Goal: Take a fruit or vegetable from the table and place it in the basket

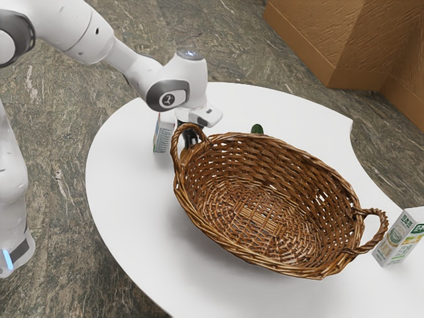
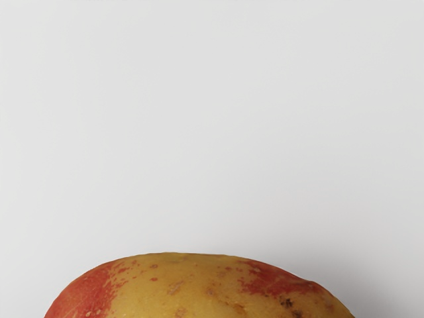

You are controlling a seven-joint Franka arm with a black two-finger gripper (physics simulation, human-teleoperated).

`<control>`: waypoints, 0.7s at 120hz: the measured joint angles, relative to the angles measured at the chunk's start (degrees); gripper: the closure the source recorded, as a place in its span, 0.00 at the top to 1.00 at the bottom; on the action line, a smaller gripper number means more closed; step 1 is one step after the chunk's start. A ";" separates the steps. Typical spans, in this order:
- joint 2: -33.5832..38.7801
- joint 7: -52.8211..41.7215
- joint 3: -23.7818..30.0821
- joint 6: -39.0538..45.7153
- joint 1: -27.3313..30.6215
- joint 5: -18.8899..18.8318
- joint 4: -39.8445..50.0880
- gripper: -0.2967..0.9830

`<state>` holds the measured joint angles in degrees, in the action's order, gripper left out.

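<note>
My gripper (image 1: 190, 138) is low over the table, behind the handle at the basket's end in the exterior view's left, partly hidden by that wicker. A red and yellow mango-like fruit (image 2: 192, 286) lies at the wrist view's lower edge, just under or at my hand. Whether it is held cannot be made out. The brown oval basket (image 1: 262, 264) stands upright on the white table (image 1: 132, 199), with bare wicker at its bottom. Past its far rim a dark green fruit or vegetable (image 1: 257, 129) peeks out, mostly hidden.
One carton (image 1: 163, 134) stands beside my hand, partly behind it. Another carton (image 1: 399, 237) is at the exterior view's right, near the basket's other raised handle (image 1: 379, 230). The table has a curved edge.
</note>
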<state>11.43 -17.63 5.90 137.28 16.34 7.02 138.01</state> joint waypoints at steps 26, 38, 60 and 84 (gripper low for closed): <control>0.20 0.38 -0.01 0.28 -0.07 -0.17 -0.12 0.68; 0.87 0.62 -0.01 -0.40 -0.02 -0.42 -0.77 0.67; 2.78 0.97 -0.39 -2.58 1.78 -0.86 -5.16 0.66; 3.97 1.22 -0.94 -6.05 2.68 -2.38 -15.04 0.66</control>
<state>15.41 -16.41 4.96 131.23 19.02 4.64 122.97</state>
